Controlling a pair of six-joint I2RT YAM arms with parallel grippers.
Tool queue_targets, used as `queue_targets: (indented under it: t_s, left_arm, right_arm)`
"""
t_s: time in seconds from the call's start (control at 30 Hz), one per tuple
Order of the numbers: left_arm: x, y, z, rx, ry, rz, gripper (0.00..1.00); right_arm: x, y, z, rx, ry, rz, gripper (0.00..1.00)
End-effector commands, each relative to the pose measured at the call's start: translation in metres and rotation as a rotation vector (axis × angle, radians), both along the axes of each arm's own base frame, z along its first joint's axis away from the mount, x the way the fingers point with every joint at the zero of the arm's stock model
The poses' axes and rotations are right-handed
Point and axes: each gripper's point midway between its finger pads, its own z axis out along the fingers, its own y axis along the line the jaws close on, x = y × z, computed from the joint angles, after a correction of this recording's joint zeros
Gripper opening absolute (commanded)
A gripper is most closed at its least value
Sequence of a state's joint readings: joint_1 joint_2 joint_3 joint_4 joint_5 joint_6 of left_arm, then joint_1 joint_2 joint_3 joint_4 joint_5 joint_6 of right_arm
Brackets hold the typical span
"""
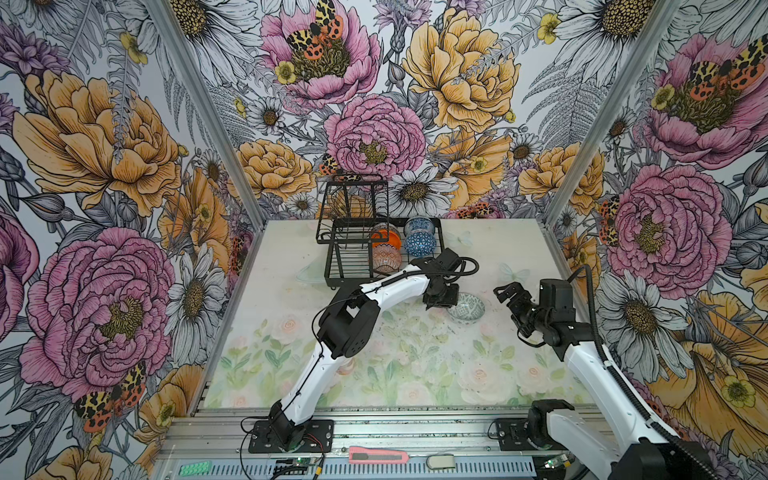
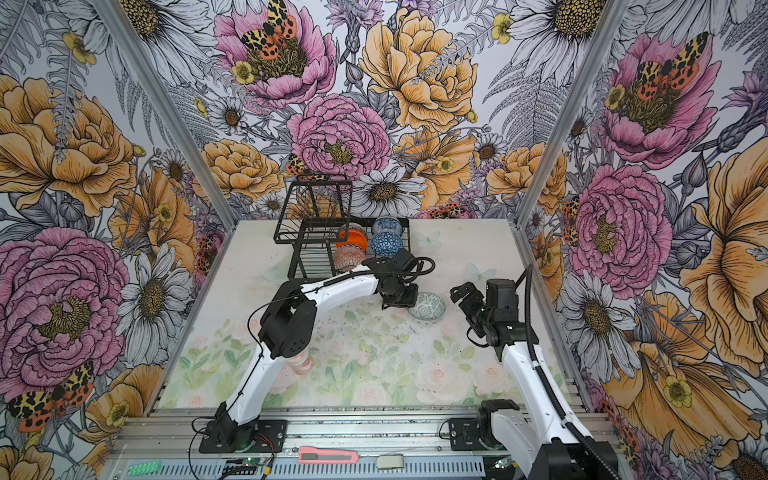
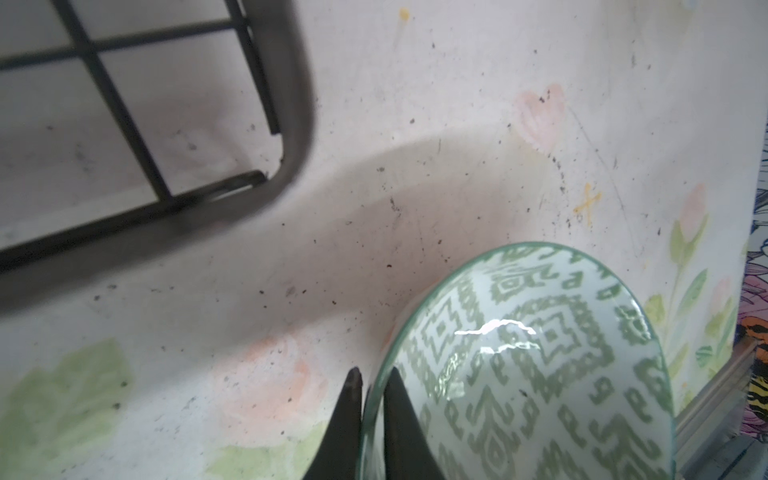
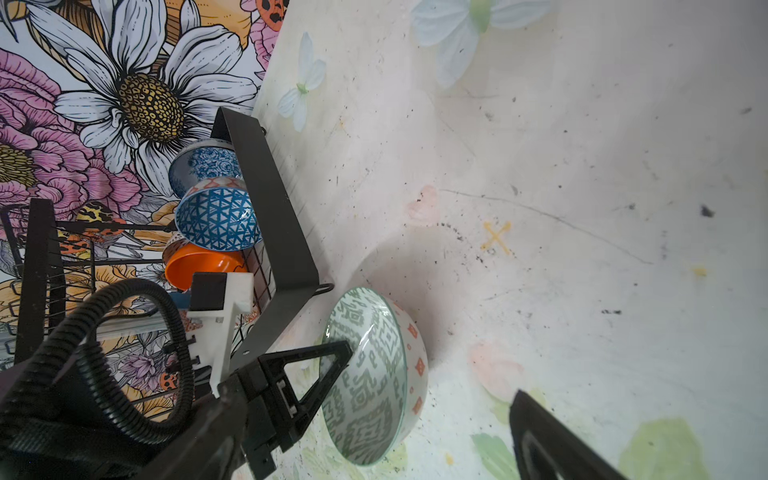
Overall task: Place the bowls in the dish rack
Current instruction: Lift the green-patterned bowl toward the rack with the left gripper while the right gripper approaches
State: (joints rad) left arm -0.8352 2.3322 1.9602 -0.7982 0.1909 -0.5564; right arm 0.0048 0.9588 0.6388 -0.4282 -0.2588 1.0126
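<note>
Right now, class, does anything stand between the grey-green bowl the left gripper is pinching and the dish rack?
Nothing visible. The left gripper pinches the grey-green bowl by its rim, and only bare table lies between it and the dish rack. The rack's low rim must be cleared by lifting.

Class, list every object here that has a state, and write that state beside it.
grey-green bowl: on the table, outside the dish rack.
left pincer: shut on the grey-green bowl's rim.
right pincer: open, empty.
plain orange bowl: in the rack, on its side.
orange geometric bowl: in the rack.
dark blue bowl: in the rack.
floral bowl: in the rack.
dish rack: holds four bowls.
</note>
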Motion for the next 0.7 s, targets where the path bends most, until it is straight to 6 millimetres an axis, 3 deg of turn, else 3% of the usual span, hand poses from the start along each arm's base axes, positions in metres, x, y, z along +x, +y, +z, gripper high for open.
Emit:
queue_targets:
  t_s: [0.0, 0.23, 0.33, 0.4, 0.57, 0.67]
  left_arm:
    - [0.002, -0.003, 0.002, -0.012, 0.018, 0.02, 0.13]
    - [-0.001, -0.009, 0.003, -0.021, 0.026, 0.006, 0.15]
    - [-0.002, -0.015, 0.006, -0.04, 0.04, -0.009, 0.08]
    - [0.0, -0.017, 0.013, -0.054, 0.032, -0.006, 0.01]
    - [0.013, -0.018, 0.04, -0.089, -0.024, 0.007, 0.0]
    - [0.027, -0.016, 0.065, -0.1, -0.103, 0.02, 0.0]
  right_arm:
    - [0.008, -0.003, 0.013, 0.003, -0.032, -0.019, 0.99]
    - [0.006, -0.003, 0.011, 0.002, -0.029, -0.021, 0.99]
    - [0.007, -0.003, 0.014, 0.001, -0.037, -0.022, 1.0]
    - [0.01, -0.003, 0.019, 0.003, -0.046, -0.023, 0.99]
    - [0.027, -0.003, 0.043, 0.029, -0.076, -0.037, 0.99]
    - [0.042, -0.005, 0.068, 0.059, -0.11, -0.059, 1.0]
